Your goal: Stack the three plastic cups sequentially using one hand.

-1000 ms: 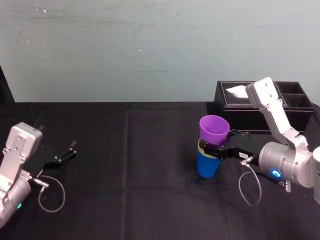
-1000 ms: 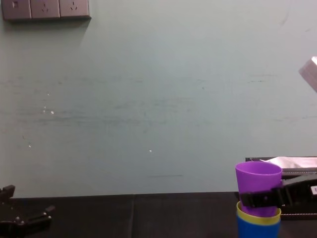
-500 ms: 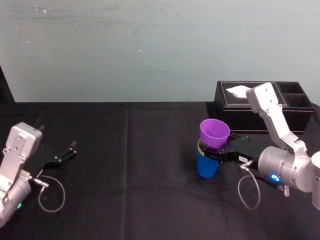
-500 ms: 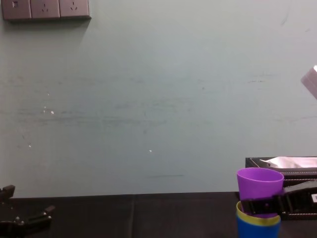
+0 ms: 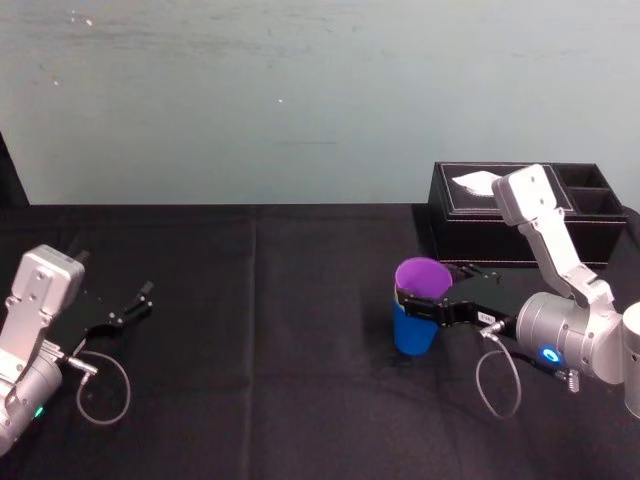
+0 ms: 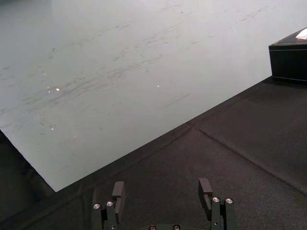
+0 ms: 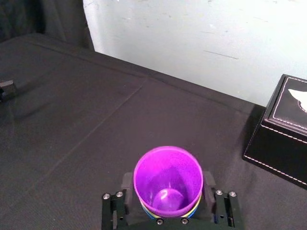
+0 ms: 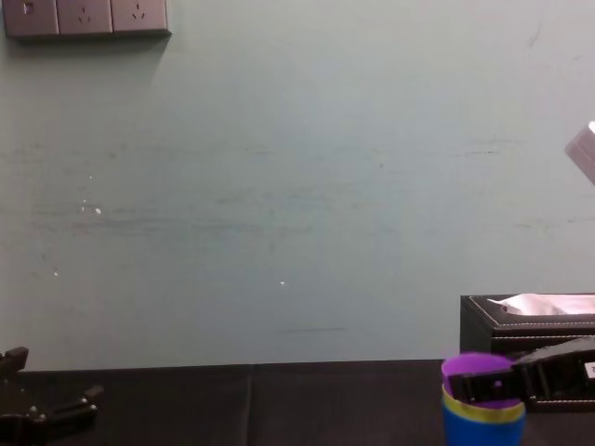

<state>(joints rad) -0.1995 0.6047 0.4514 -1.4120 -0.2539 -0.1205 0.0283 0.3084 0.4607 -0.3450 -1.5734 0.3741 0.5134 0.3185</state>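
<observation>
The three plastic cups stand nested on the black table right of centre. The purple cup (image 5: 424,277) sits deep in the yellow-green cup (image 8: 482,410), whose rim alone shows, and both rest in the blue cup (image 5: 413,332). My right gripper (image 5: 436,292) straddles the stack near its top, open. In the right wrist view its fingers (image 7: 125,189) stand a little off each side of the purple cup (image 7: 167,178). My left gripper (image 5: 135,300) lies parked at the far left, open and empty.
A black tissue box (image 5: 470,215) with white tissue stands just behind and right of the stack, next to a black divided tray (image 5: 590,190). A pale wall rises behind the table. Bare black cloth (image 5: 260,300) stretches between the two arms.
The purple cup came down from above the stack and dropped into the yellow-green cup. The right gripper's fingers spread apart and let it go. The left arm stayed still.
</observation>
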